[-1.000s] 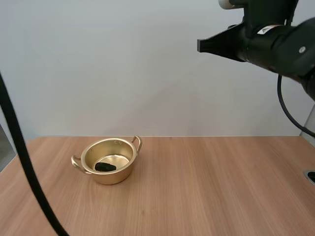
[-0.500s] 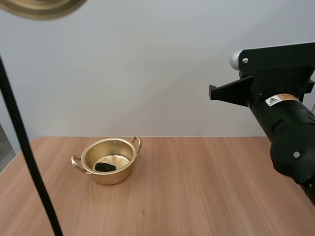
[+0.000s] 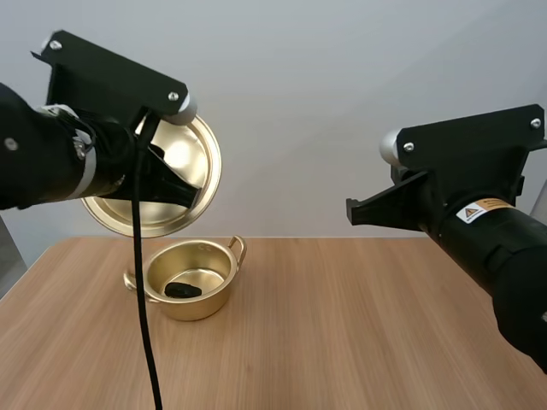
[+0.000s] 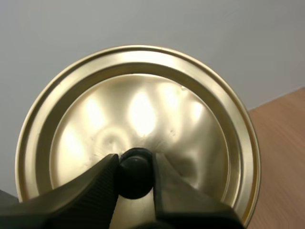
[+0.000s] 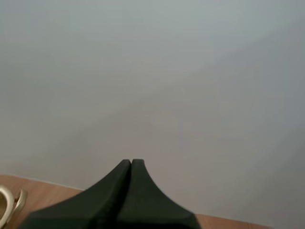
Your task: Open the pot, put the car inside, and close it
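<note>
A gold pot (image 3: 190,284) with two handles stands open on the wooden table, and a small dark car (image 3: 183,290) lies inside it. Held tilted in the air just above the pot is its gold lid (image 3: 161,184), underside facing outward. My left gripper (image 4: 135,172) is shut on the lid's black knob (image 4: 135,171), fingertips pinching it from both sides. My right gripper (image 5: 131,164) is shut on nothing, its fingers together as one wedge, raised high over the table's right side. One pot handle (image 5: 14,204) peeks in beside it.
The wooden table (image 3: 359,342) stretches wide to the right of the pot and in front of it. A plain grey wall stands behind the table.
My left arm has come down into the high view with the lid, now hanging just above the pot. My right arm has lowered and drawn closer to the camera.
</note>
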{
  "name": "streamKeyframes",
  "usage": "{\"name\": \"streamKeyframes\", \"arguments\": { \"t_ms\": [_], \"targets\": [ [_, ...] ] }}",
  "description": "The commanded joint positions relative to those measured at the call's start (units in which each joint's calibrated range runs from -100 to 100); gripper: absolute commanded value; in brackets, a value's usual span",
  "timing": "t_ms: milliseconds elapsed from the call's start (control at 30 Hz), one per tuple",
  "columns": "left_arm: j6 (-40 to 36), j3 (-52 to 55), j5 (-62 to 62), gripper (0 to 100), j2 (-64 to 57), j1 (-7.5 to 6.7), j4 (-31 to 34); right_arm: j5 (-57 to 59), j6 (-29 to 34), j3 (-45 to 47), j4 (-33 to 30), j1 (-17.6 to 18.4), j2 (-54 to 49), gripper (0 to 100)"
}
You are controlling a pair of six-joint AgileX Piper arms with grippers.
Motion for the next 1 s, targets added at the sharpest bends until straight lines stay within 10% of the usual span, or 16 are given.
{"name": "streamKeyframes", "arguments": {
  "t_ms": [0,967],
  "targets": [
    [0.07,0.02,-0.01,0,5.28,0.01,0.15,1.94,0.09,0.05,0.03,-0.13,-0.68,0],
    [1.67,-1.87,-1.56,0,40.07,0.01,0.7,5.09,0.18,0.05,-1.13,-0.66,-2.02,0]
  ]
}}
